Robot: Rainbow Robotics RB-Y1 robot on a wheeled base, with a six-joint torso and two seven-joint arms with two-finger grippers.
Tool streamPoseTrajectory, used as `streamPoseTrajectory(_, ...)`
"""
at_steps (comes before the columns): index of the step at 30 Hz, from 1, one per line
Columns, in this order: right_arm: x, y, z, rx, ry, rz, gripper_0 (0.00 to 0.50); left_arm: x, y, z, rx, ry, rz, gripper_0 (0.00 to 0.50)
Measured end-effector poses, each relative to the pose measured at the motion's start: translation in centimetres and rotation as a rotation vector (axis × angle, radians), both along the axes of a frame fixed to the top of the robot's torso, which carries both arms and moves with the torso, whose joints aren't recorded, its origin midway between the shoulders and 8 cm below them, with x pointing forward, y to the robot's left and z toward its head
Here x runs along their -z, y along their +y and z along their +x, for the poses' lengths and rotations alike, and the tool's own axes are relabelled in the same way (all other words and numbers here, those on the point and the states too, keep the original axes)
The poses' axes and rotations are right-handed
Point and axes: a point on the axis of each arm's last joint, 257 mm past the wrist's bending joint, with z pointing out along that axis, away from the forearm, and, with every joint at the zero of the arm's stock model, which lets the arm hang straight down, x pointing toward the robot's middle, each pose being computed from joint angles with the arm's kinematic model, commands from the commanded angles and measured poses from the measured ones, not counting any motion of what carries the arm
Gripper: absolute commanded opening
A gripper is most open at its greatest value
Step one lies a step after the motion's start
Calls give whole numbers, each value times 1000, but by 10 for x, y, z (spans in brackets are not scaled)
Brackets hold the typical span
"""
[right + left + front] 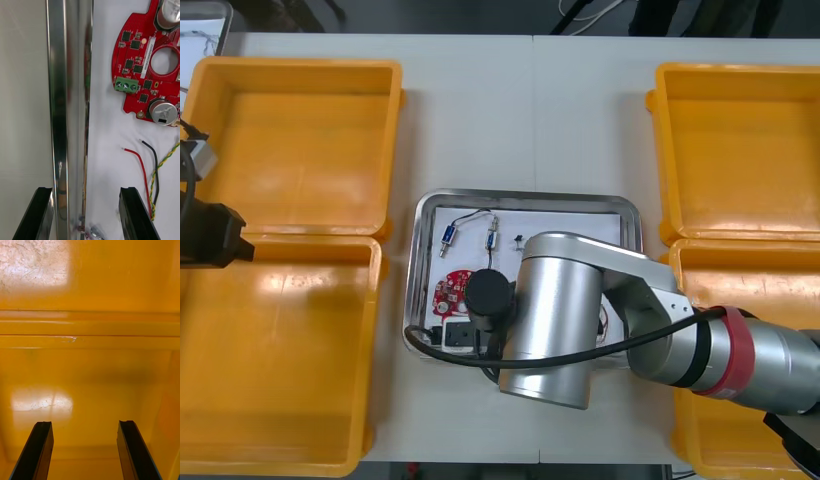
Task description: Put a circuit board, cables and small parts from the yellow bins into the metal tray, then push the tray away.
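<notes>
So the metal tray [530, 197] sits mid-table between the yellow bins [280, 350], long side running left to right. It looks loaded to us: round red circuit board [450, 288] toward its left, small metal parts [492, 238] with thin wires farther back, and loose cables. Our guess is the filling is done and the push is what's left.

The bit that matters is in the right wrist view. The tray's shiny rim [69, 112] runs straight out between the fingers of the right gripper [86, 191]. The fingers are spread and grasping nothing, and they straddle the rim. One finger is over bare table outside the tray, the other over the white inside, just beside the red and black cables [148, 168]. The board [138, 71] lies farther along on that inner side.

So the rim runs lengthwise through the gap, not across it. That means a push has to go sideways to the fingers, with the outer one meeting the tray wall. Going by where the right arm [560, 320] hangs in the front view, we think this is the tray's near rim. The arm covers the spot, though, so we can't tell for sure. One worry is the inner finger dragging those cables along.

The left gripper [84, 423] is well off over the left-hand bins [90, 333], fingers apart with nothing between them. The right arm is clearly the nearer one for this move.
</notes>
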Motion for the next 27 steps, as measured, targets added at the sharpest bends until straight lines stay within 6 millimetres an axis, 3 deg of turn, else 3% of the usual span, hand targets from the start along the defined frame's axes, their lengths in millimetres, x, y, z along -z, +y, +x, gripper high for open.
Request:
streamPoseTrajectory(10,12,6,-11,7,17,6,500,-1,0,0,0,-5,-1,500)
streamPoseTrajectory(27,26,2,-6,20,-3,-8,500,-1,0,0,0,-5,-1,500)
